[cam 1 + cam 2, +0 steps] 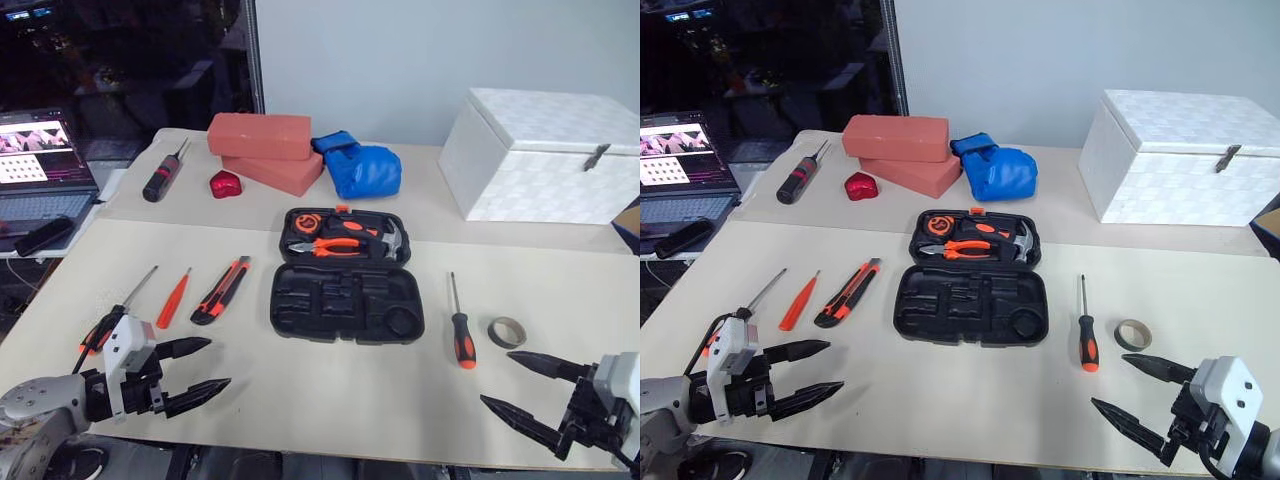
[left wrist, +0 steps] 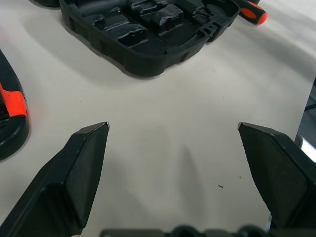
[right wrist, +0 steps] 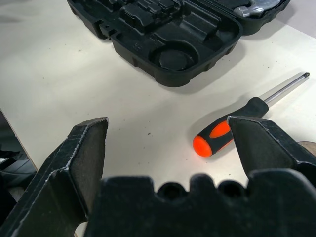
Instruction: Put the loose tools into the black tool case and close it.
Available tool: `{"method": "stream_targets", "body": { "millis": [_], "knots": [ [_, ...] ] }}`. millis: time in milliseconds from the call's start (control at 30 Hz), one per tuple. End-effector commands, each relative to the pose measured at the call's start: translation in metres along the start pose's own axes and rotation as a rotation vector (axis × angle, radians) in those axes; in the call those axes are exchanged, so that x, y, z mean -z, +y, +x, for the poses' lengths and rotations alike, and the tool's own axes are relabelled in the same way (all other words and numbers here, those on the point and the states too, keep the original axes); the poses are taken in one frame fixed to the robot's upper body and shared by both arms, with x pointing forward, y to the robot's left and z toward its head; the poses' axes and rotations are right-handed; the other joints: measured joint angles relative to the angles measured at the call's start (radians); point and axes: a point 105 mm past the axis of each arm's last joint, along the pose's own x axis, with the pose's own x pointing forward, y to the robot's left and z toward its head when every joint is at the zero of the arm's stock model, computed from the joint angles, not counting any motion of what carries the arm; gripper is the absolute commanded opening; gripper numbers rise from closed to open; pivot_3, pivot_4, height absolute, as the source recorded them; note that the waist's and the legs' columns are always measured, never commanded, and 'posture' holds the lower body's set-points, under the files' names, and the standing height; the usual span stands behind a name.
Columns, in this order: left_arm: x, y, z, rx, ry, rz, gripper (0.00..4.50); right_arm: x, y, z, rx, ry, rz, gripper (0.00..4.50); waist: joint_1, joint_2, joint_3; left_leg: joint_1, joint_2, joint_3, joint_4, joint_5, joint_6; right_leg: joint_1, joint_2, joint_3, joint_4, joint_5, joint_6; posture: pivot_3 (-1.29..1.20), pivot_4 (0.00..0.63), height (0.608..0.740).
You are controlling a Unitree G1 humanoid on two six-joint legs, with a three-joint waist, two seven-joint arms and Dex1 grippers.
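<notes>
The black tool case [image 1: 345, 303] lies open in the middle of the table. Its near half has bare recesses; its far half holds pliers and a hammer [image 1: 345, 240]. An orange-and-black screwdriver [image 1: 460, 338] and a tape ring [image 1: 506, 332] lie right of the case. Left of it lie a utility knife [image 1: 221, 290], a slim orange screwdriver [image 1: 173, 298] and another orange-and-black screwdriver [image 1: 105, 325]. My left gripper [image 1: 220, 362] hovers open near the table's front left, holding nothing. My right gripper [image 1: 495, 378] stands open at the front right, just short of the screwdriver [image 3: 232, 128].
At the back stand two red bricks [image 1: 262, 140], a blue glove [image 1: 360, 168], a small red object [image 1: 225, 184], a black-and-red screwdriver [image 1: 163, 175] and a large white box [image 1: 545, 155]. A laptop [image 1: 40, 165] sits off the table's left edge.
</notes>
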Motion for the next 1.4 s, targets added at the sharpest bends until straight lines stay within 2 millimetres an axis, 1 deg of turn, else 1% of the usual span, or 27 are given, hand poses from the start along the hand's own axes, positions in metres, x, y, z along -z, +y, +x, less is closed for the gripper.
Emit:
{"method": "stream_targets", "body": {
  "millis": [33,100,133,233,300,333,400,467,533,600,700,800,867,900,933,1033,1067,1100,1167,1200,1233,1267,1333,1400],
  "knots": [
    [-0.023,0.008,0.001,-0.095,-0.085,0.009,4.50,-0.014,-0.004,0.002,-0.001,-0.088,-0.062,4.45,0.002,0.000,0.000,0.000,0.000,0.000,0.000,0.000,0.000,0.000,0.000,0.000,0.000,0.000,0.000,0.00,0.150,0.740],
    [-0.044,0.033,0.000,-0.285,-0.192,-0.055,4.50,-0.030,-0.002,0.014,-0.043,-0.195,-0.086,4.45,0.005,-0.001,0.000,0.000,0.001,-0.001,0.000,0.000,-0.001,0.001,0.000,-0.005,0.000,0.000,0.000,0.00,0.150,0.740],
    [-0.051,0.044,-0.004,-0.367,-0.231,-0.098,4.50,-0.038,-0.001,0.020,-0.063,-0.232,-0.101,4.45,0.006,-0.001,0.001,0.000,0.001,-0.002,0.001,0.000,-0.001,0.002,0.000,-0.006,0.002,0.000,0.000,0.00,0.150,0.740],
    [-0.058,0.069,-0.020,-0.564,-0.243,-0.152,4.50,-0.057,0.004,0.034,-0.124,-0.307,-0.131,4.45,0.005,-0.001,0.001,0.000,0.001,-0.004,0.002,0.000,-0.001,0.006,0.002,-0.007,0.005,0.000,0.001,0.00,0.150,0.740],
    [-0.052,0.086,-0.041,-0.715,-0.152,-0.199,4.50,-0.072,0.015,0.042,-0.201,-0.343,-0.200,4.45,0.004,-0.001,0.001,0.002,0.000,-0.003,0.002,0.000,0.000,0.007,0.003,-0.007,0.007,0.001,0.001,0.00,0.150,0.740],
    [-0.050,0.092,-0.051,-0.763,-0.112,-0.205,4.50,-0.078,0.021,0.044,-0.252,-0.354,-0.216,4.45,0.003,-0.001,0.001,0.002,0.000,-0.003,0.003,0.000,0.000,0.007,0.003,-0.007,0.008,0.001,0.001,0.00,0.150,0.740],
    [-0.044,0.095,-0.068,-0.800,-0.031,-0.224,4.50,-0.085,0.032,0.047,-0.356,-0.359,-0.233,4.45,0.002,-0.002,0.002,0.002,-0.001,-0.003,0.002,0.000,0.000,0.005,0.003,-0.007,0.010,0.001,0.001,0.00,0.150,0.740],
    [-0.037,0.093,-0.079,-0.819,0.060,-0.208,4.50,-0.086,0.038,0.047,-0.426,-0.345,-0.243,4.45,0.006,-0.003,0.002,0.002,0.000,-0.004,0.002,0.000,0.000,0.004,0.004,-0.008,0.010,0.001,0.001,0.00,0.150,0.740],
    [-0.024,0.093,-0.086,-0.827,0.158,-0.217,4.50,-0.090,0.039,0.049,-0.449,-0.342,-0.247,4.45,0.011,-0.003,0.002,0.002,0.000,-0.003,0.001,0.000,-0.001,0.005,0.003,-0.008,0.010,0.000,0.001,0.00,0.150,0.740],
    [-0.012,0.098,-0.094,-0.856,0.232,-0.234,4.50,-0.094,0.037,0.051,-0.446,-0.347,-0.248,4.45,0.019,-0.003,0.002,0.002,0.000,-0.003,0.001,-0.001,-0.001,0.004,0.003,-0.007,0.007,0.000,0.001,0.00,0.150,0.740],
    [-0.001,0.104,-0.098,-0.864,0.303,-0.212,4.50,-0.096,0.034,0.053,-0.416,-0.352,-0.231,4.45,0.031,-0.005,0.003,0.002,0.000,-0.003,0.002,-0.002,-0.003,0.001,0.002,-0.008,0.006,0.001,0.000,0.00,0.150,0.740],
    [0.013,0.112,-0.100,-0.874,0.327,-0.227,4.50,-0.094,0.034,0.054,-0.403,-0.345,-0.218,4.45,0.036,-0.006,0.003,0.002,0.000,-0.002,0.002,-0.002,-0.004,0.001,0.000,-0.009,0.003,0.002,-0.002,0.00,0.150,0.740],
    [0.017,0.116,-0.099,-0.869,0.324,-0.228,4.50,-0.095,0.034,0.055,-0.391,-0.345,-0.217,4.45,0.036,-0.006,0.003,0.002,0.000,-0.001,0.002,-0.002,-0.004,0.001,-0.001,-0.009,0.003,0.003,-0.002,0.00,0.150,0.740],
    [0.018,0.119,-0.098,-0.864,0.314,-0.229,3.97,-0.096,0.034,0.055,-0.387,-0.346,-0.216,4.50,0.036,-0.006,0.003,0.002,0.001,0.000,0.002,-0.002,-0.004,0.000,-0.001,-0.010,0.003,0.003,-0.003,0.00,0.150,0.740],
    [0.019,0.121,-0.095,-0.842,0.299,-0.230,3.76,-0.096,0.034,0.056,-0.383,-0.347,-0.215,4.50,0.036,-0.007,0.003,0.002,0.001,0.000,0.002,-0.002,-0.004,0.000,-0.002,-0.010,0.003,0.003,-0.003,0.00,0.150,0.740],
    [0.020,0.129,-0.091,-0.806,0.260,-0.226,2.59,-0.096,0.034,0.057,-0.377,-0.341,-0.213,4.50,0.037,-0.007,0.003,0.002,0.002,0.000,0.001,-0.002,-0.004,-0.001,-0.002,-0.012,0.003,0.003,-0.003,0.00,0.150,0.740],
    [0.021,0.131,-0.092,-0.800,0.253,-0.221,2.16,-0.096,0.034,0.058,-0.375,-0.339,-0.213,4.50,0.037,-0.007,0.003,0.002,0.002,0.000,0.001,-0.002,-0.004,-0.001,-0.002,-0.012,0.004,0.003,-0.003,0.00,0.150,0.740],
    [0.022,0.133,-0.095,-0.799,0.253,-0.218,1.86,-0.096,0.034,0.058,-0.373,-0.339,-0.212,4.50,0.038,-0.007,0.003,0.002,0.002,0.000,0.001,-0.002,-0.004,-0.001,-0.002,-0.013,0.004,0.003,-0.003,0.00,0.150,0.740],
    [0.022,0.136,-0.100,-0.798,0.240,-0.214,1.04,-0.096,0.033,0.059,-0.366,-0.341,-0.209,4.50,0.036,-0.007,0.002,0.002,0.003,0.001,0.001,-0.002,-0.004,0.000,-0.002,-0.013,0.004,0.004,-0.004,0.00,0.150,0.740],
    [0.021,0.137,-0.102,-0.789,0.233,-0.201,0.87,-0.096,0.033,0.059,-0.364,-0.341,-0.206,4.50,0.036,-0.007,0.003,0.001,0.003,0.001,0.000,-0.002,-0.004,0.002,-0.002,-0.013,0.004,0.004,-0.003,0.00,0.150,0.740],
    [0.014,0.138,-0.103,-0.769,0.202,-0.174,0.86,-0.096,0.033,0.060,-0.360,-0.342,-0.203,4.50,0.036,-0.007,0.002,0.001,0.003,0.002,0.000,-0.002,-0.004,0.001,-0.002,-0.013,0.005,0.004,-0.003,0.00,0.150,0.740],
    [0.003,0.137,-0.101,-0.729,0.158,-0.122,0.86,-0.095,0.032,0.060,-0.358,-0.341,-0.200,4.50,0.037,-0.007,0.003,0.000,0.003,0.002,0.000,-0.002,-0.004,0.001,-0.001,-0.014,0.005,0.004,-0.003,0.00,0.150,0.740],
    [-0.030,0.128,-0.090,-0.597,0.061,-0.047,0.86,-0.094,0.032,0.059,-0.350,-0.343,-0.191,4.50,0.038,-0.008,0.003,0.000,0.004,0.002,0.000,-0.002,-0.004,0.001,-0.001,-0.014,0.005,0.004,-0.003,0.00,0.150,0.740],
    [-0.062,0.111,-0.074,-0.432,0.026,0.042,0.86,-0.092,0.031,0.059,-0.338,-0.347,-0.182,4.50,0.047,-0.012,0.004,-0.001,0.004,0.001,0.001,-0.002,-0.004,0.001,0.000,-0.015,0.005,0.004,-0.003,0.00,0.150,0.740]
  ]
}}
